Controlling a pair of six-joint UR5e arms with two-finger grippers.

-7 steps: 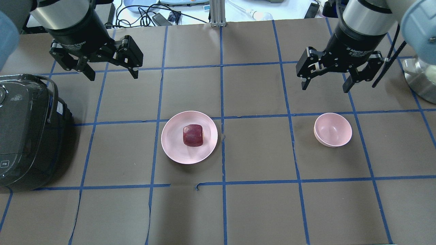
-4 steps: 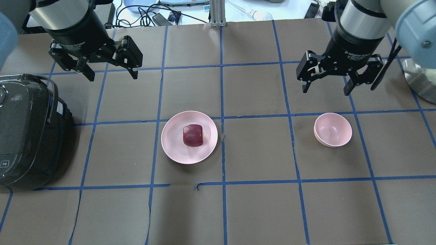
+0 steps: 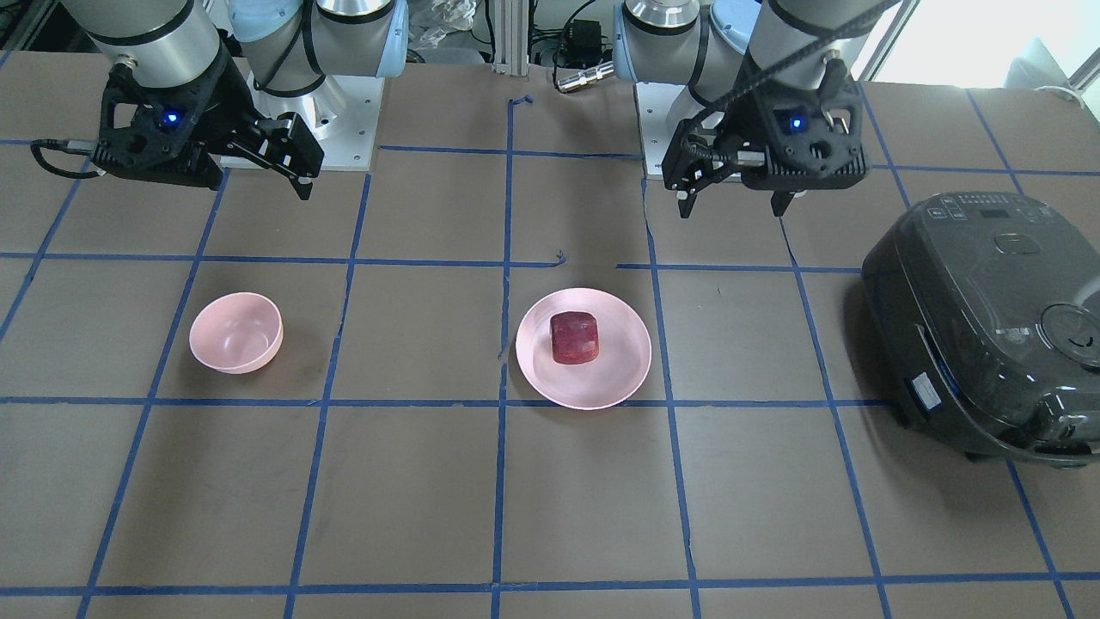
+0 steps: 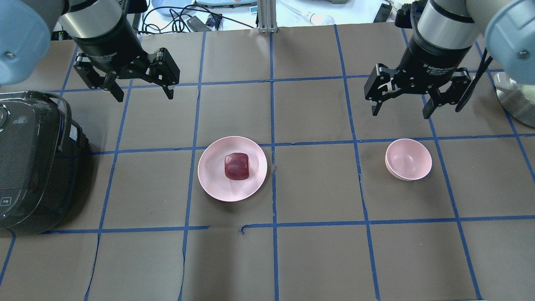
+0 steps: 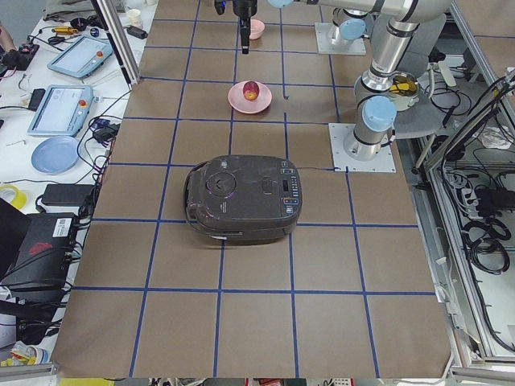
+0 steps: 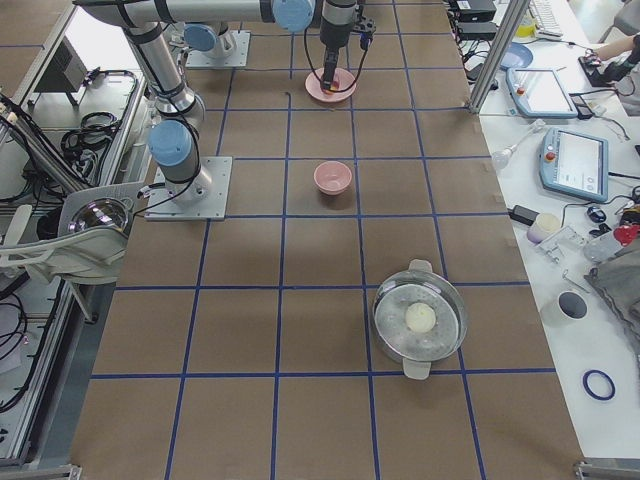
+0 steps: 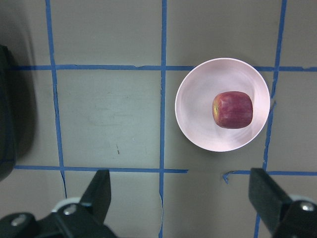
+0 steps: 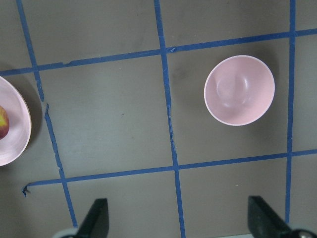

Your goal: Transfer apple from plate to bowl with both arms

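- The jaws of our left arm (image 4: pixel 98 25) are spread wide and grasp nothing, hanging above the worktop (image 4: pixel 317 188).
- The jaws of our right arm (image 4: pixel 445 23) are likewise released and empty, also up off the worktop.
- The apple (image 4: pixel 237 166) sits near the middle of the plate (image 4: pixel 209 179), lower than the left jaws, apart from them and off to the side nearer the right jaws.
- The bowl (image 4: pixel 413 161) stands upright and empty on the worktop, near the right jaws but lower and not touching them.
- Plate and bowl lie well apart.
- A dark cooker (image 4: pixel 29 159) sits on the outer side of the left jaws.
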